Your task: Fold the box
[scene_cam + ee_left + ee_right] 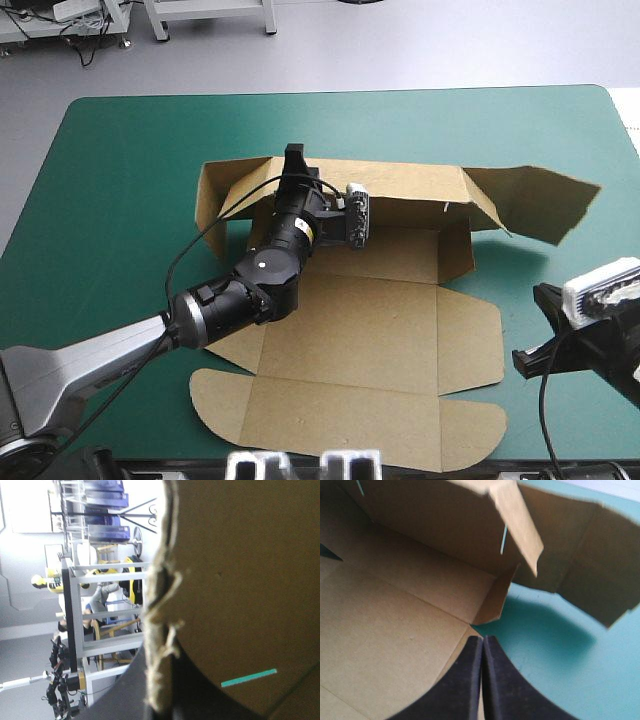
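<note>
The brown box (380,330) lies mid-way across the teal-green bench (110,180), its near flaps flat and its far wall raised. The left hand (296,158) pinches that wall's edge. The right hand (482,642) is closed and empty, by the box's right side.

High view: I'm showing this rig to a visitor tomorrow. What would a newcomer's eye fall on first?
The brown box at the table's middle, half raised: its far wall stands, its near panels lie flat on the teal-green cover. The left gripper pinches that wall's top edge, and a big flap juts, lifted, toward the table's right edge. The right gripper hangs shut near the box's right side.
</note>
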You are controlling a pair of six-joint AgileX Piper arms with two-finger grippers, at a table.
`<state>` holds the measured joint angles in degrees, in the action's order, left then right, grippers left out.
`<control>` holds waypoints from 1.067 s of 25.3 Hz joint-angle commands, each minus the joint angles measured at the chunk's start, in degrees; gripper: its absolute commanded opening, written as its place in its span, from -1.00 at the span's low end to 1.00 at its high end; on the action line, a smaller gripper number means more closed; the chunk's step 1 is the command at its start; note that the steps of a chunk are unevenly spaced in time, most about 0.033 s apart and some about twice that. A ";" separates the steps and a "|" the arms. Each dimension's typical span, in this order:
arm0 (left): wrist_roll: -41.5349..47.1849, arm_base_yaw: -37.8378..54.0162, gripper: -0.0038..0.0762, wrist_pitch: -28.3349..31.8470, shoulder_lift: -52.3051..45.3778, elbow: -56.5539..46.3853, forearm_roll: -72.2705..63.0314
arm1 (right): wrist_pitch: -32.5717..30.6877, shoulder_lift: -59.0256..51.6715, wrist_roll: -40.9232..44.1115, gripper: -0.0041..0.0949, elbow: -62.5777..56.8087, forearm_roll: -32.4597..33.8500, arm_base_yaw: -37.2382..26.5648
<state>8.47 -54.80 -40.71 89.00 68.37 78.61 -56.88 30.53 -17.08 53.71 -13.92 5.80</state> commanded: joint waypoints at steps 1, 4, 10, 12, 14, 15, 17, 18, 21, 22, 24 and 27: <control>6.50 -1.13 -0.93 0.22 -2.84 -0.78 7.03 | 0.75 5.36 2.19 -0.93 10.23 -0.24 0.04; 8.29 -1.13 -0.93 -1.81 -2.84 -1.07 7.03 | 0.36 12.28 2.30 -0.93 18.69 -0.24 0.04; 8.79 -1.02 -0.93 -2.52 -2.21 -1.07 7.77 | 0.36 30.17 1.81 -0.93 33.37 0.18 0.04; 8.79 -1.02 -0.93 -2.63 -1.68 -1.07 8.24 | 0.21 34.60 1.81 -0.93 37.00 0.18 0.04; 8.79 -1.02 -0.93 -2.78 -0.80 -1.07 8.71 | -0.24 39.52 1.99 -0.93 40.20 0.18 0.04; 8.79 -1.02 -0.93 -2.78 -0.50 -1.16 9.14 | -0.70 41.90 2.09 -0.93 41.93 0.18 -0.18; 8.79 -1.02 -0.93 -2.91 0.31 -1.16 10.51 | -2.26 48.25 2.73 -0.93 46.39 0.05 -0.68; 8.79 -1.02 -0.93 -2.91 0.58 -1.16 10.80 | -3.27 50.41 2.96 -0.93 47.90 -0.22 -1.12; 8.79 -1.02 -0.93 -3.46 1.24 -1.16 12.24 | -6.74 55.93 2.96 -0.95 51.87 -1.17 -2.51; 8.79 -1.02 -0.93 -3.60 1.27 -1.16 12.35 | -7.82 57.62 2.96 -0.97 52.76 -1.36 -3.09; 8.79 -1.02 -0.93 -4.18 1.41 -1.16 12.35 | -9.67 60.21 2.96 -0.97 53.73 -1.61 -4.31; 8.96 -1.02 -0.93 -5.38 1.41 -1.16 12.35 | -12.29 63.28 1.86 -0.97 53.85 -1.73 -5.98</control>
<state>16.30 -55.48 -43.60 92.71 65.80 87.52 -68.49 93.72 -14.21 105.41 -14.59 1.65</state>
